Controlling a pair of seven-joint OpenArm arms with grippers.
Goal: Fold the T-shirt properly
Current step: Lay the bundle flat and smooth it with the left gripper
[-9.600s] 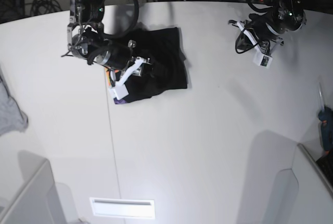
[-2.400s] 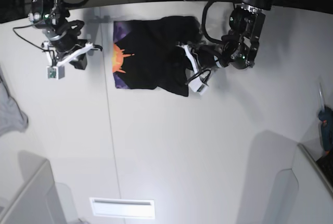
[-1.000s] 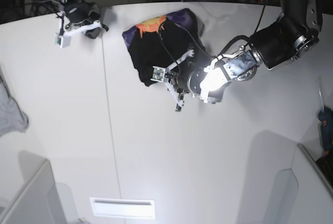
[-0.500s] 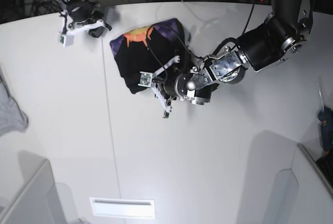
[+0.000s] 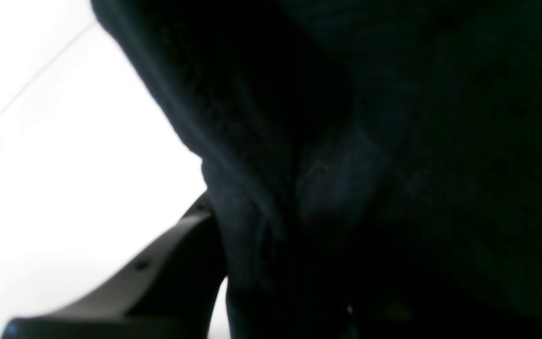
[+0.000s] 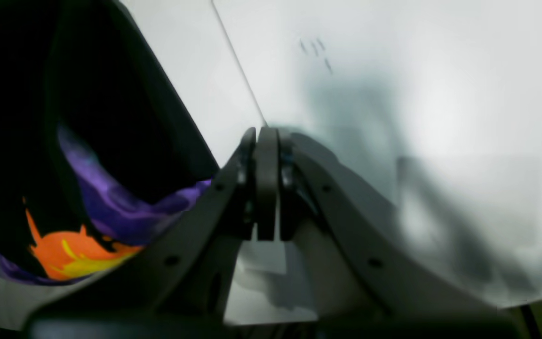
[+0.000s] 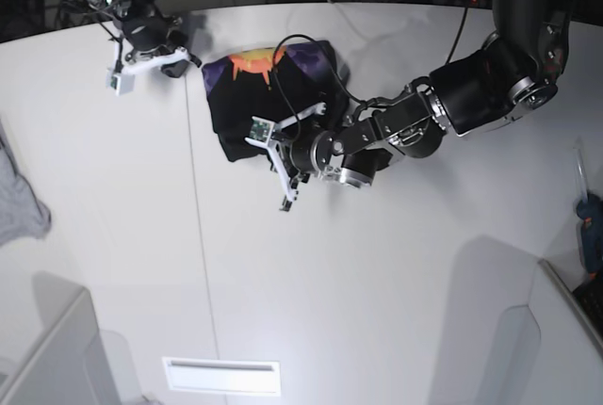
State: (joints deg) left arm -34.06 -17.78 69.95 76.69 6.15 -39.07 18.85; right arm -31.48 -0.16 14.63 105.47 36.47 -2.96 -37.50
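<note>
The left gripper [image 7: 279, 165] reaches in low from the right side of the white table [image 7: 377, 311], its jaws nearly closed on a bunch of black cloth. The left wrist view shows dark fabric pressed right against the one finger that can be seen, so it appears to have hold of the T-shirt [image 7: 254, 108] at its near edge, though the pinch itself is hidden by the cloth. The right gripper [image 7: 179, 61] sits just beside the shirt's left edge near the table's far left part. In the right wrist view its fingers [image 6: 266, 183] are pressed together with nothing between them, and the purple, orange and yellow print [image 6: 87, 226] lies just beside them.

The T-shirt sits as a compact, rumpled bundle near the far edge of the table, a little left of centre. The print faces up along its far side and black cloth makes up the nearer part. A light grey cloth [image 7: 21, 207] hangs at the table's left edge, well apart from it.

The step in hand looks like dragging or turning the part-folded shirt into place. The next move probably calls for laying the held edge down flat, then releasing it without pulling the layers askew. The right arm is free to pin or smooth the printed side.
</note>
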